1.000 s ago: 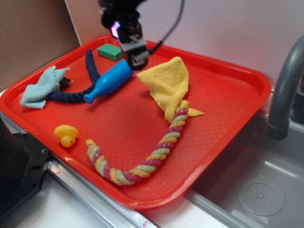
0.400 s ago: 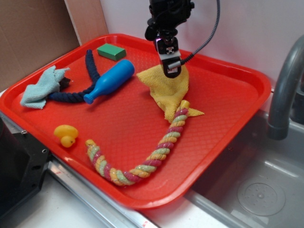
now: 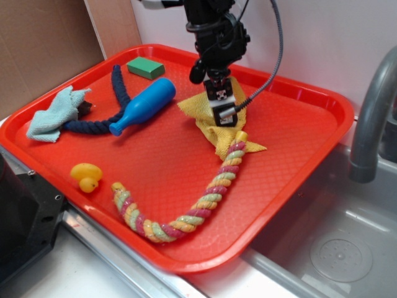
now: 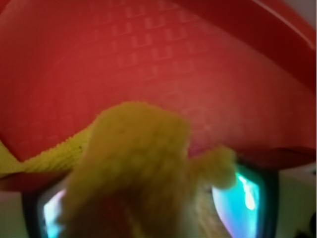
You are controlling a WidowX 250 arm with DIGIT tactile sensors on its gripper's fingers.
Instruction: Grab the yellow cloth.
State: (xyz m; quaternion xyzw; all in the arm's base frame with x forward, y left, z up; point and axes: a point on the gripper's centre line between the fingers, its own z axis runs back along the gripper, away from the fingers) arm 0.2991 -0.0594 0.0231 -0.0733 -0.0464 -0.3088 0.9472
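The yellow cloth [image 3: 209,129] lies in the back middle of the red tray [image 3: 322,102], its lower corner under the end of a striped rope toy [image 3: 205,200]. My gripper [image 3: 224,115] stands straight down on the cloth's upper part, and the cloth is bunched up around it. In the wrist view the cloth [image 4: 133,163] rises in a thick blurred fold between my two fingers [image 4: 242,196], over the tray floor [image 4: 148,59]. The gripper [image 4: 148,210] is still wide open around this fold, just starting to close.
A blue bottle [image 3: 144,104], a dark blue rope [image 3: 118,93], a pale blue-green rag [image 3: 54,115] and a green block [image 3: 144,67] lie at the tray's left back. A yellow duck [image 3: 85,176] sits front left. A faucet [image 3: 372,112] and a sink [image 3: 335,242] are at the right.
My gripper has moved right from above the bottle and come down onto the yellow cloth. The cloth's upper part is now bunched together.
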